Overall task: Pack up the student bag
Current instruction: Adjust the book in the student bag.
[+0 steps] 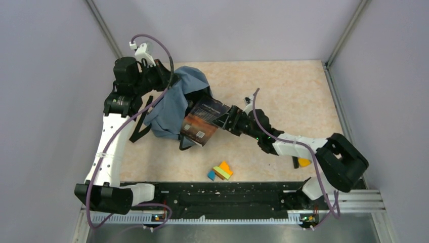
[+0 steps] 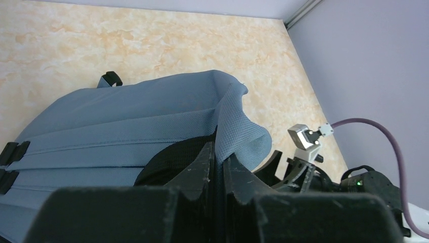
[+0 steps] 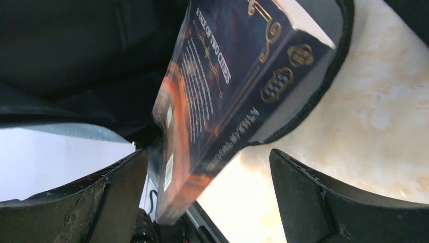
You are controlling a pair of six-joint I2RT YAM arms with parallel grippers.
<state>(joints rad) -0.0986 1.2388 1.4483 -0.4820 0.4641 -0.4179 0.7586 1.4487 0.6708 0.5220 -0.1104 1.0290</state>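
The slate-blue student bag [image 1: 172, 106] lies at the left of the table, its mouth facing right. My left gripper [image 1: 163, 76] is shut on the bag's upper fabric edge [image 2: 238, 126] and holds the mouth up, with the dark lining [image 2: 172, 157] showing underneath. A dark book [image 1: 202, 121] with an orange-lit cover leans partway into the mouth, its near end sticking out. My right gripper [image 1: 224, 120] stands open at that end. In the right wrist view the book [image 3: 222, 81] sits between the wide-apart fingers [image 3: 116, 192], touching neither one.
Black straps [image 1: 141, 126] trail from the bag's left side. Small coloured blocks [image 1: 220, 171] lie near the front rail, and a yellow piece [image 1: 303, 162] sits by the right arm's forearm. Grey walls close in the table on three sides.
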